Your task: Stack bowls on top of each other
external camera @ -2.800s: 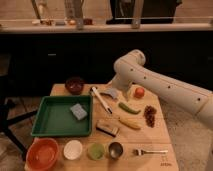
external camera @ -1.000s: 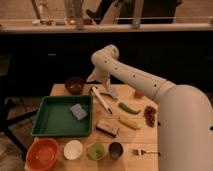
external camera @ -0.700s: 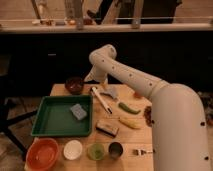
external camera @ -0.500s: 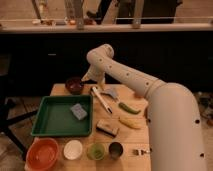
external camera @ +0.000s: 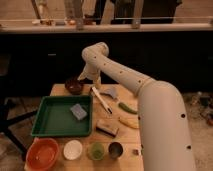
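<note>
**A:** Since a second ago the arm has swung further left. The gripper [external camera: 91, 79] now hangs just right of the maroon bowl [external camera: 74, 86], at the far side of the bench [external camera: 58, 90].

**B:** Fingers?

**A:** Spread apart, holding nothing.

**B:** And the orange bowl [external camera: 42, 153]?

**A:** At the near left corner, beside the white bowl [external camera: 73, 149]. It sits well apart from the maroon bowl, with the tray [external camera: 60, 119] between them.

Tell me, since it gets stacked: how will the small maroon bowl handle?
Likely rigid and light: the maroon bowl is small. Its round rim may slip from a pinch. Low-set, it should slide, not tip. The gripper hangs close beside it.
</note>
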Motion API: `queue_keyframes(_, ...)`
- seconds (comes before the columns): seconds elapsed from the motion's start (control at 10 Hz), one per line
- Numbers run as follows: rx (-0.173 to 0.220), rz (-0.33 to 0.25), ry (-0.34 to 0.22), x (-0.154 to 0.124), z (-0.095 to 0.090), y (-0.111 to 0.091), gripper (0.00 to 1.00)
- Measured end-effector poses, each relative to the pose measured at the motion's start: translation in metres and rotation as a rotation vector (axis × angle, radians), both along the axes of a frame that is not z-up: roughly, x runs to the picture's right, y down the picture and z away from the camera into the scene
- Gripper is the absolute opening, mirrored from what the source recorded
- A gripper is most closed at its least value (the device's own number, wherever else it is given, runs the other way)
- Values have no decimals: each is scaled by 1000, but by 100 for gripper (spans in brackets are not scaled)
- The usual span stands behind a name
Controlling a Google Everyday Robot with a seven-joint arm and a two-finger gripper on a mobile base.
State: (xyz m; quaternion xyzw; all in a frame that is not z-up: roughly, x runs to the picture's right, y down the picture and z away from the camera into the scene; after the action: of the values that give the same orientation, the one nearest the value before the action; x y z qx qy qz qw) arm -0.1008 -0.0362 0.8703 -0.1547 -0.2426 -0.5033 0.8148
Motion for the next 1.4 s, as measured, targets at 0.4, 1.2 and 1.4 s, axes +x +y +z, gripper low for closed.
queue_keyframes(0.4,13,-21,-41,-17,17,9,80)
queue_keyframes(1.2,16,-18,-41,-18,18,10,80)
queue_keyframes(1.4,29,2,-30,-17,29,12,80)
